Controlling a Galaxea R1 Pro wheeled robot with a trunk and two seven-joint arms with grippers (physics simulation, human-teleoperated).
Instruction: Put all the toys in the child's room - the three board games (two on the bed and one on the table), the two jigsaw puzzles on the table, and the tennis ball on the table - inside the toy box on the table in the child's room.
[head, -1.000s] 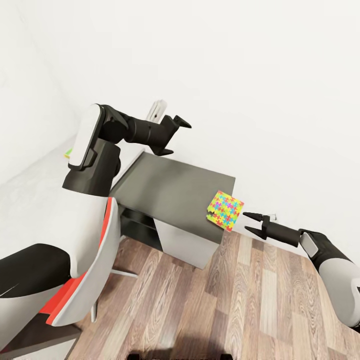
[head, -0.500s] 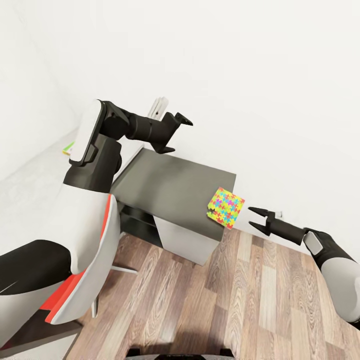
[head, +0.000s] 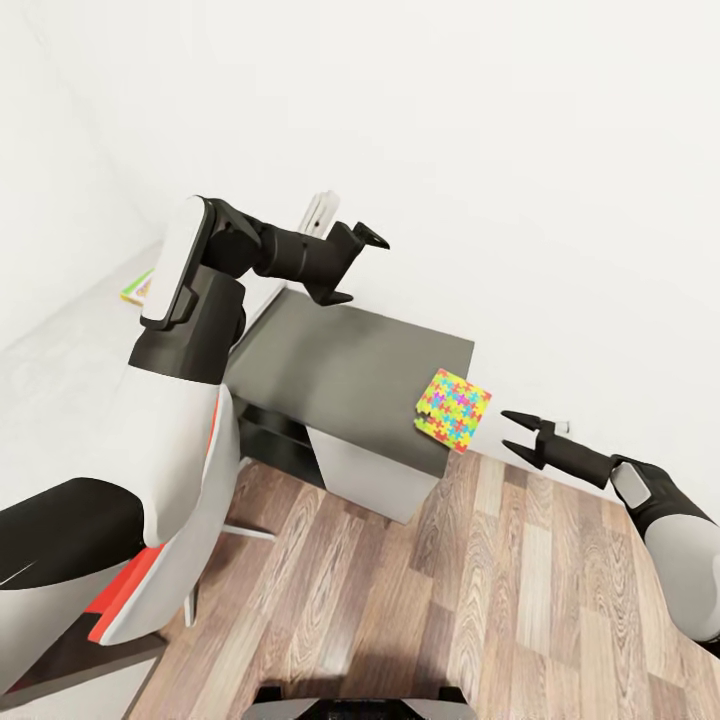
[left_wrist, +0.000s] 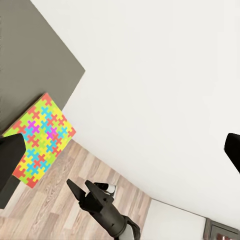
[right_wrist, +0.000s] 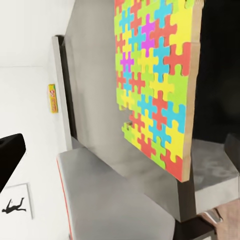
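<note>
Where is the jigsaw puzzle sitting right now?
In the head view, the jigsaw puzzle lies on the near right corner of the table, overhanging the edge. The open right claw is just beside it, not touching.

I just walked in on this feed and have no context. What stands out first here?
The bright jigsaw puzzle catches the eye, lying at the corner of the grey table and jutting over its edge. The right gripper hangs open just beside it, above the wood floor, not touching it. The left gripper is raised, open, over the table's far side.
</note>
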